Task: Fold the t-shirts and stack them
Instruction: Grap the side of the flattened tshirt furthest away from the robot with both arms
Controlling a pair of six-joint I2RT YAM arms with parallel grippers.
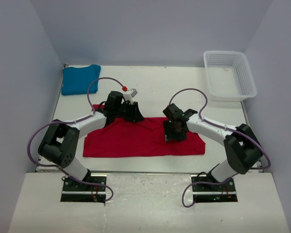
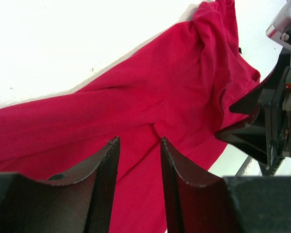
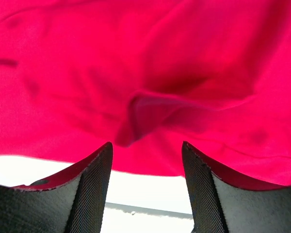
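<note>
A bright red t-shirt (image 1: 136, 141) lies spread across the middle of the table as a wide, flattened band with a few creases. A teal-blue t-shirt (image 1: 80, 78) lies folded at the far left corner. My left gripper (image 1: 136, 115) hovers over the red shirt's far edge. Its jaws (image 2: 139, 141) stand apart, with flat red cloth (image 2: 150, 87) showing between them. My right gripper (image 1: 174, 133) is over the right part of the shirt. It (image 3: 146, 145) stands open and holds nothing, with a small raised fold of red cloth (image 3: 140, 114) just beyond the fingertips.
A white mesh basket (image 1: 247, 80) stands at the far right corner. The right arm's black end (image 2: 269, 126) shows at the right edge of the left wrist view. Purple-grey walls close in the table on three sides.
</note>
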